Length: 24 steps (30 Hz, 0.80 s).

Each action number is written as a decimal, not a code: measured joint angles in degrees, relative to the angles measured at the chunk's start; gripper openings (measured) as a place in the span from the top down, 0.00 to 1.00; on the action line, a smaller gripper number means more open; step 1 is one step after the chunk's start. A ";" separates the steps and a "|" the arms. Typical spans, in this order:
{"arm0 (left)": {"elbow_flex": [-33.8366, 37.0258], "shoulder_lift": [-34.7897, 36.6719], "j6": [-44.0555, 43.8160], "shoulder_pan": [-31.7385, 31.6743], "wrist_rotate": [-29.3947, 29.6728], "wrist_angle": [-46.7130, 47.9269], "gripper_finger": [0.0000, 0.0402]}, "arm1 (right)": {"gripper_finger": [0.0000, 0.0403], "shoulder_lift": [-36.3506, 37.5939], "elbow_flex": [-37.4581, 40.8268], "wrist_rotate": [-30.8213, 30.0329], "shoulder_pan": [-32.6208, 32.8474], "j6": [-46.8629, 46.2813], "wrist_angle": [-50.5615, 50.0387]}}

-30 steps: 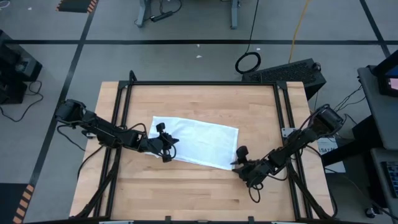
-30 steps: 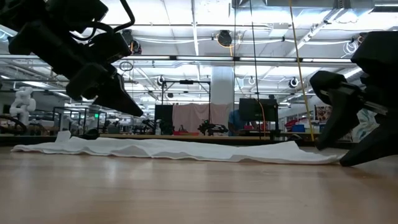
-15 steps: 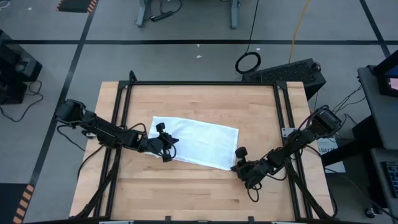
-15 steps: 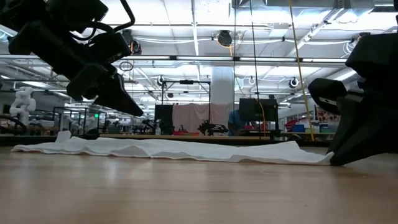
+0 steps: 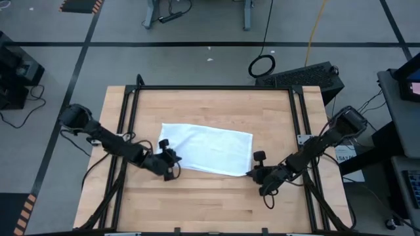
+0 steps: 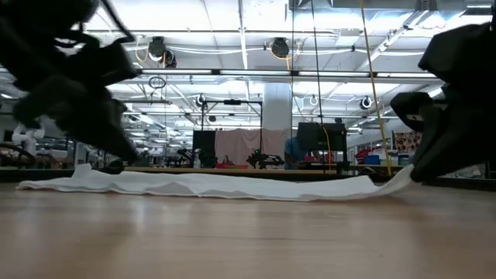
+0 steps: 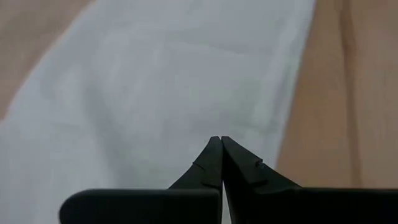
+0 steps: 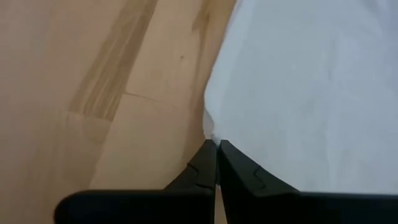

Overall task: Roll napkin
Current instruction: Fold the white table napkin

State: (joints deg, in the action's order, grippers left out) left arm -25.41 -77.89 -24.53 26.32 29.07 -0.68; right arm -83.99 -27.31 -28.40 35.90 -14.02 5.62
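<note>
1. White napkin lies flat and unrolled mid-surface; the rolling itself is all left for you.
2. Your right gripper pinches the napkin's 5 o'clock corner, lifting it slightly in the low view.
3. Your left gripper, pressed together, sits at its 8 o'clock corner; it holds no cloth.
4. A second ago the right gripper stood spread; the left has since shifted toward 7 o'clock.

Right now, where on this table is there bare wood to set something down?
Bare wood runs along the far edge of the table behind the napkin, and across the near strip in front of it. The middle is crowded: the left end effector hovers by one of the napkin's two near corners and the right end effector pinches the other.
</note>
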 joint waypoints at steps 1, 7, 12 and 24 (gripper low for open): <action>0.00 0.00 -0.55 1.45 0.17 0.91 0.99 | 1.00 1.22 0.00 -0.02 0.00 -0.80 -0.96; 0.00 0.00 -0.64 9.56 4.21 1.88 0.87 | 1.00 9.11 -0.07 -2.62 0.02 -5.11 -7.46; 0.00 0.00 -3.03 13.22 5.77 7.33 0.67 | 1.00 14.85 -0.07 -4.81 -0.05 -6.92 -11.78; -0.11 0.07 -14.45 16.58 3.19 24.64 0.52 | 1.00 17.86 -0.15 -4.72 -0.22 -8.49 -17.67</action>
State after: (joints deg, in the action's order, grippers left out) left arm -25.52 -77.82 -38.98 42.90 32.26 23.97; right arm -66.13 -27.46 -33.12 35.68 -22.52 -12.05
